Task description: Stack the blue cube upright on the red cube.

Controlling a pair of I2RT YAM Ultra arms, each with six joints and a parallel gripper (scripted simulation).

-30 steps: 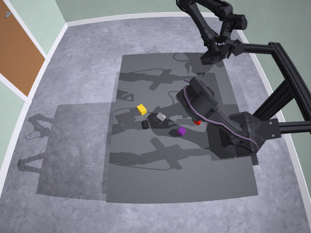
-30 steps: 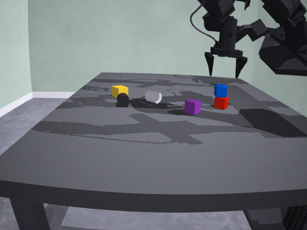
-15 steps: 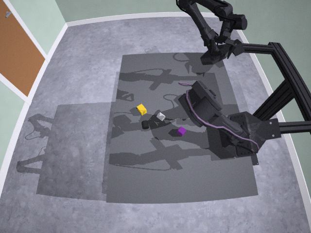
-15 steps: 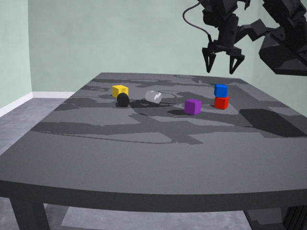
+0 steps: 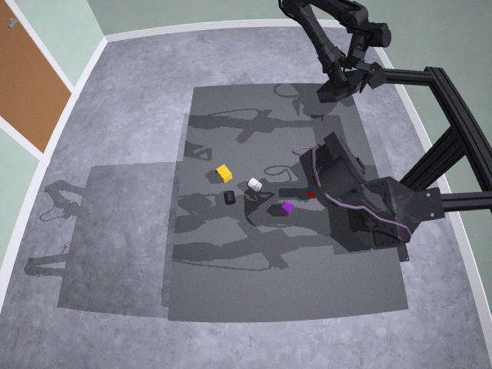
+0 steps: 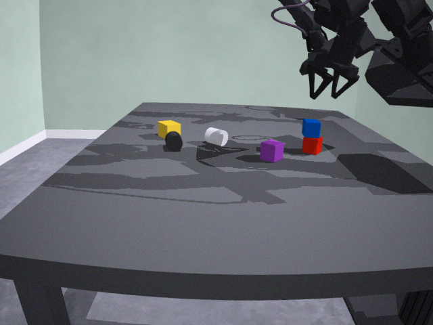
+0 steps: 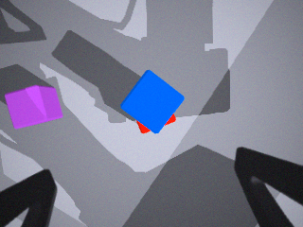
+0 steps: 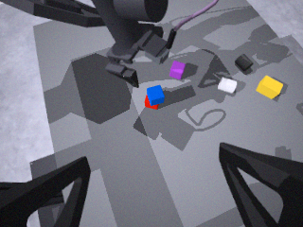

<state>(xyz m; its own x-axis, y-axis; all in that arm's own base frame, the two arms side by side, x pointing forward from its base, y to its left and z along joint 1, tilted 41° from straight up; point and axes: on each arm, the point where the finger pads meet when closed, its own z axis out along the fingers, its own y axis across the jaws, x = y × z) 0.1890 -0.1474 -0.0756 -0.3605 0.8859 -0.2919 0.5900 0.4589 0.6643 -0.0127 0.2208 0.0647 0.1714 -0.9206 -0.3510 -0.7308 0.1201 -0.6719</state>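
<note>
The blue cube [image 6: 311, 128] sits upright on the red cube [image 6: 312, 145] at the right of the table, a little turned against it. In the left wrist view the blue cube [image 7: 152, 101] covers nearly all of the red cube [image 7: 142, 126]. My left gripper [image 6: 328, 84] is open and empty, raised well above the stack; its fingers frame the bottom of the left wrist view [image 7: 151, 189]. My right gripper [image 8: 152, 157] is open and empty, held high and far off, and its view looks down on the stack [image 8: 155, 95]. In the top view the left arm hides most of the stack [image 5: 310, 194].
A purple cube [image 6: 271, 150] lies just left of the stack. A white cylinder [image 6: 216, 135] lies on its side mid-table. A black cylinder [image 6: 173, 141] and a yellow cube [image 6: 169, 127] are further left. A black frame [image 5: 449, 138] stands at the table's right side.
</note>
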